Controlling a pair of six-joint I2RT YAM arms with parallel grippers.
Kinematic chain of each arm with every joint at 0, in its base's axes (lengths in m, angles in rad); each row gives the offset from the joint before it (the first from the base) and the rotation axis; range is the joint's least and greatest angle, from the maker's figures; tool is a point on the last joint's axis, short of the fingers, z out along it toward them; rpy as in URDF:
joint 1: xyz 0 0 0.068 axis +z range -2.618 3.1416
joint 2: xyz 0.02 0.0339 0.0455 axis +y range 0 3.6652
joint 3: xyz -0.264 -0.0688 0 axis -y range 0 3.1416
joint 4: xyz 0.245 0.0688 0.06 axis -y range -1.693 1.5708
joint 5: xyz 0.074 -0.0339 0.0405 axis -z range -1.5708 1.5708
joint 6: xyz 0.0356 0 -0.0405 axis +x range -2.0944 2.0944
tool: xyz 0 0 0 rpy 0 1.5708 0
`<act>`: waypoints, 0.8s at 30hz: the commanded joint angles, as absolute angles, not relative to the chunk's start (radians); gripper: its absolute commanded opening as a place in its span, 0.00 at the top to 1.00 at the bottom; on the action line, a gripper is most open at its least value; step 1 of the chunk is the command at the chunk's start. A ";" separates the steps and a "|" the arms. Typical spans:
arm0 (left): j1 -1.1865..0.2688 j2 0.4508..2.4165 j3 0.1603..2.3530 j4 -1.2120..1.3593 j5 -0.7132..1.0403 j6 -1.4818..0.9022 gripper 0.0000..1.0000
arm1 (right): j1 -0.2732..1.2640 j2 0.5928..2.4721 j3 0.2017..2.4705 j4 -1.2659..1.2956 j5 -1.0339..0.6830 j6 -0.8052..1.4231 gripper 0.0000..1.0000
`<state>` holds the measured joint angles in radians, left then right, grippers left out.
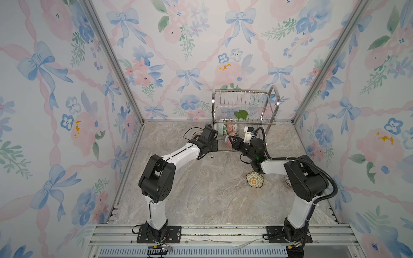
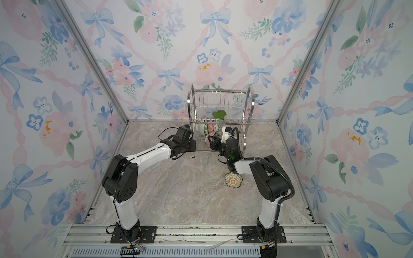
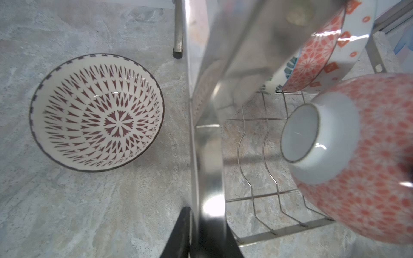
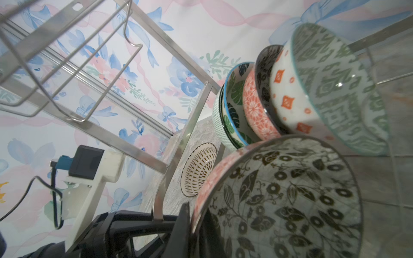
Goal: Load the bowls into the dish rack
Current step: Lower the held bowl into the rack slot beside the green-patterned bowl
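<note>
the dish rack (image 1: 241,91) stands at the far edge of the counter (image 1: 201,192), right of its middle, close against the wall. on its lower tier a row of four bowls (image 4: 257,107) stands on edge, packed one against the next. nearer than them is the orange bowl (image 4: 279,196) with the dark floral inside, also on edge, mouth turned toward my right arm. i cannot tell whether it touches the wires. my right gripper (image 4: 196,221) is pinched tight on that bowl's rim, one finger outside and one inside, reaching in under the upper tier with little room overhead. my left gripper (image 3: 205,236) has its jaws narrow, clamped on the flat steel bar of the rack's left side frame, which is blurred up close. the brown lattice bowl (image 3: 96,111) sits upright on the counter just left of the rack, largely hidden behind the left arm in both top views. the scalloped bowl (image 1: 254,179) lies right of the middle, just beside the right forearm. open counter spreads between the arms toward the near edge. a sliver of another rim (image 1: 286,179) peeks out by the right elbow, pattern unreadable. a green-leaf piece (image 1: 241,115) in the upper tier fades into the wallpaper.
</note>
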<state>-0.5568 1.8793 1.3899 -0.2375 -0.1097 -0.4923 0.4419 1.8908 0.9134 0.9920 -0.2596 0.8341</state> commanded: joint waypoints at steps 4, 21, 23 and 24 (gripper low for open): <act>-0.563 1.864 1.405 -0.290 -0.093 -0.501 0.81 | 0.456 1.969 0.984 1.226 -0.335 0.921 1.00; -0.537 1.814 1.395 -0.288 -0.032 -0.533 0.83 | 0.499 2.105 1.031 1.404 -0.339 1.055 1.00; -0.533 1.804 1.392 -0.288 -0.019 -0.540 0.83 | 0.499 2.109 1.032 1.404 -0.337 1.055 1.00; -0.531 1.800 1.391 -0.288 -0.015 -0.543 0.83 | 0.499 2.108 1.031 1.404 -0.335 1.055 1.00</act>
